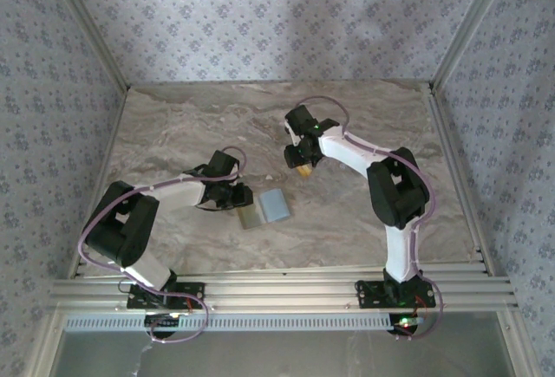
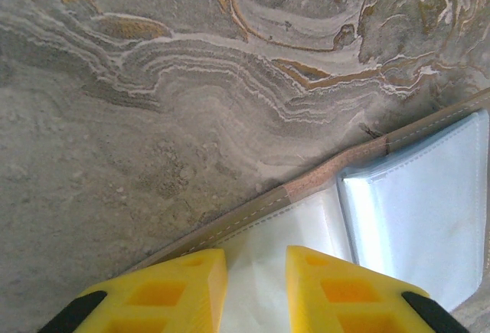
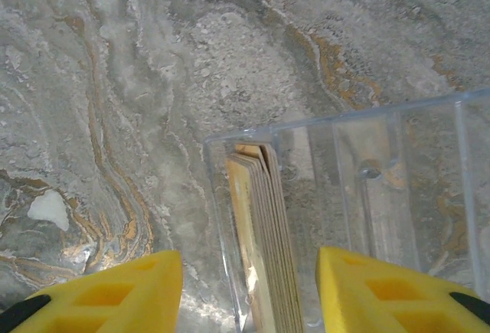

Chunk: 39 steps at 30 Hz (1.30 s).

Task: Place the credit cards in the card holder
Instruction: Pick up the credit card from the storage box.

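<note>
Left gripper (image 2: 256,255) has its jaws narrowly apart over the pale inner leaf of the card holder (image 2: 413,218), which lies open mid-tabletop (image 2: 153,119). At the holder's 1 o'clock, the right gripper (image 3: 249,256) hangs with jaws wide apart, either side of the credit cards (image 3: 264,226) standing on edge in a clear box (image 3: 398,172).

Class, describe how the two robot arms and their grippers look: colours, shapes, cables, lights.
The left arm and right arm have white links joined by bulky black joint housings, with lilac cables looping along them. A green light glows on the right arm. The left gripper and right gripper each end in two blocky yellow fingers with hollowed recesses and black bases.
</note>
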Each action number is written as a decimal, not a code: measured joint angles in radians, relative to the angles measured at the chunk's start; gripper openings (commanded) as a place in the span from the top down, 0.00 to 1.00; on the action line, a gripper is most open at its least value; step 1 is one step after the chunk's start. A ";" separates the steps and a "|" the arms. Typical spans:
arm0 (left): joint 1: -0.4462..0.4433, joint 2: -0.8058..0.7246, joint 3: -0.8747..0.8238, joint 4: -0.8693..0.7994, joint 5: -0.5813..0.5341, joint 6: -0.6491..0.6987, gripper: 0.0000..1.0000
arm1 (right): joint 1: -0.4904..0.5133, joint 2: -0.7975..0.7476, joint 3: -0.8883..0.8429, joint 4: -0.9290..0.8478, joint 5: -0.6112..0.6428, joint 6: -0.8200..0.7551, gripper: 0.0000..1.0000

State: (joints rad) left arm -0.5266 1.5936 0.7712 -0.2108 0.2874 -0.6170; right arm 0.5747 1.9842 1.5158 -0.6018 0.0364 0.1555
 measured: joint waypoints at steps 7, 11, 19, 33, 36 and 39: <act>0.000 0.000 0.000 0.000 0.000 0.000 0.72 | -0.006 0.000 -0.008 0.003 -0.087 0.000 0.50; 0.000 0.000 0.000 0.000 0.000 0.000 0.72 | -0.020 0.000 -0.022 0.005 -0.137 0.000 0.50; 0.000 0.000 0.000 0.000 0.000 0.000 0.72 | -0.061 0.000 -0.025 0.006 -0.210 0.000 0.50; 0.000 0.000 0.000 0.000 0.000 0.000 0.72 | -0.106 -0.002 -0.037 0.023 -0.333 0.002 0.53; 0.000 0.000 0.000 0.000 0.000 0.000 0.72 | -0.116 -0.006 -0.047 0.033 -0.359 0.005 0.56; 0.000 0.000 0.000 0.000 0.000 0.000 0.72 | -0.126 -0.010 -0.050 0.039 -0.381 0.009 0.57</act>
State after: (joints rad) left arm -0.5266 1.5936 0.7712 -0.2108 0.2874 -0.6170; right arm 0.4484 1.9747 1.4662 -0.5625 -0.3447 0.1646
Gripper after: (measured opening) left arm 0.281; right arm 0.436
